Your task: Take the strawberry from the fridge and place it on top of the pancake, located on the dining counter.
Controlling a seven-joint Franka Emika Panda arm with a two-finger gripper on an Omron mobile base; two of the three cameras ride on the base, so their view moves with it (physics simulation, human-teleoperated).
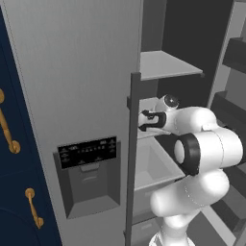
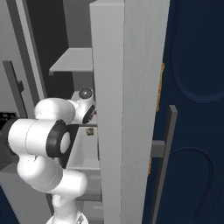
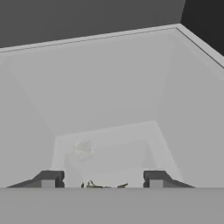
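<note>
Hand view has the end effector spread wide over the fridge drawer.

— What can't you make out? 
— A thing between the fingertips, cut off at the bottom edge; you can't tell if it's the strawberry.
— And the gripper? 
— Visible in the left base view.

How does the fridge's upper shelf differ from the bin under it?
The shelf is a flat slab; the bin is a deep open-topped box. The shelf sits above the arm, the bin below it. Both are grey, inside the fridge.
</note>
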